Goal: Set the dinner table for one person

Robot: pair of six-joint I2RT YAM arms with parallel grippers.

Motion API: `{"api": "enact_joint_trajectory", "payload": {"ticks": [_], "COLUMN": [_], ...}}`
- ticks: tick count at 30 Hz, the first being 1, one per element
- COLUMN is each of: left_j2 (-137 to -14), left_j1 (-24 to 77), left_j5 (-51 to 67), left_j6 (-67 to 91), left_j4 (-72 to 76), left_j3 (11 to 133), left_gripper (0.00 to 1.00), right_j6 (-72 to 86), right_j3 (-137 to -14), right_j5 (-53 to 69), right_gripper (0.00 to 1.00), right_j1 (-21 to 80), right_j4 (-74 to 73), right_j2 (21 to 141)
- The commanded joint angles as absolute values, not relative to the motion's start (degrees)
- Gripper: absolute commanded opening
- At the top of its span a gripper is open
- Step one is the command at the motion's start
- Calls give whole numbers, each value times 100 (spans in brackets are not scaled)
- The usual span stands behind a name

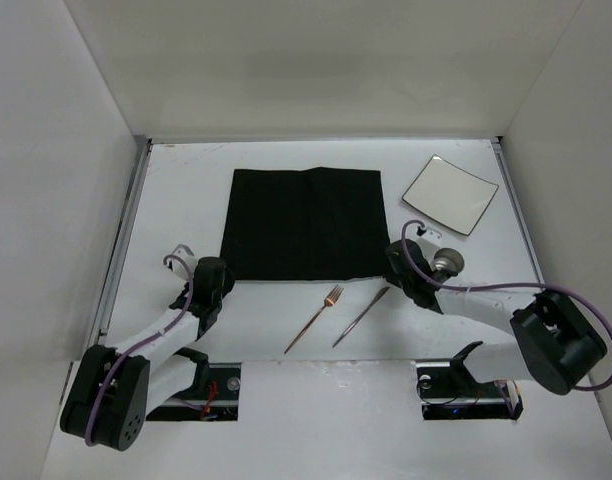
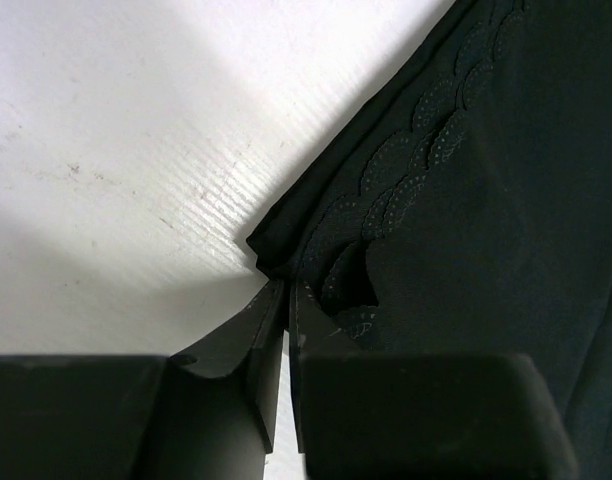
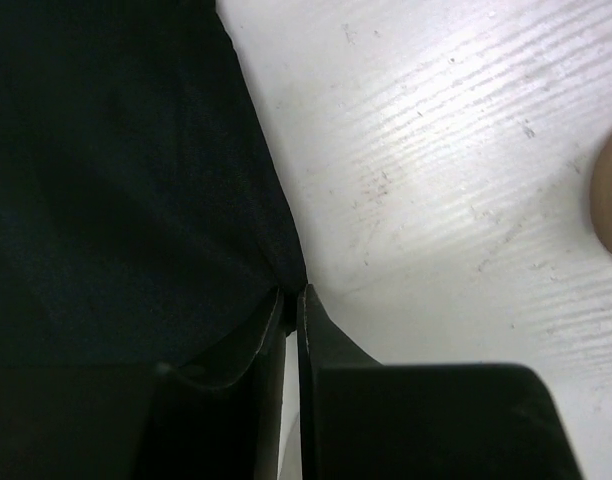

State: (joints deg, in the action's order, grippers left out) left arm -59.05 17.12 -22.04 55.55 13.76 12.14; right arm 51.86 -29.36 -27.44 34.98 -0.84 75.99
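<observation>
A black cloth mat (image 1: 304, 223) lies spread on the white dinner table (image 1: 186, 190). My left gripper (image 1: 218, 276) is shut on the mat's near left corner (image 2: 276, 250). My right gripper (image 1: 394, 262) is shut on the mat's near right corner (image 3: 286, 275). A copper fork (image 1: 314, 319) and a knife (image 1: 361, 316) lie on the table just in front of the mat. A square pale plate (image 1: 450, 194) sits at the far right. A small round cup (image 1: 447, 262) stands just right of my right gripper.
Metal rails (image 1: 121, 240) run along the table's side edges, with white walls on three sides. The arm bases (image 1: 206, 385) sit at the near edge. The cup's edge shows in the right wrist view (image 3: 611, 200).
</observation>
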Motion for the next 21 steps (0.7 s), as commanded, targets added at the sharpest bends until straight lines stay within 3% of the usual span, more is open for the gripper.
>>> {"api": "enact_joint_trajectory", "payload": {"ticks": [1,10,12,15,18,21], "left_j2": [-5723,-4668,-4553,-4334,-3983,-3579], "left_j1": [1674,1657,1709,1744,1797,1955], "left_j5": [-2171,-2022,-1978,-1986,-2030,-2153], "left_j6": [5502,5590,5599,5573,5467,5300], "left_j4": [1494,634,423,203,-43,-184], "left_j3": [1011,817,870,940,1150,1362], "left_gripper": [3,1,1,5,18,33], "right_j6": [5405,5598,5590,5450,5125,4835], "right_j3": [-2743,-2426,-2356,-2355,-2513,-2759], "right_j5": [-2813,-2760,-2769,-2716,-2576,-2452], "right_gripper": [10,10,20,49,62,67], "right_j1": [3546,3625,3625,3590,3608,3625], "right_j4": [-9,-263,-255,-281,-421,-580], "right_j2": [7287,6549,6390,6109,5609,4907]}}
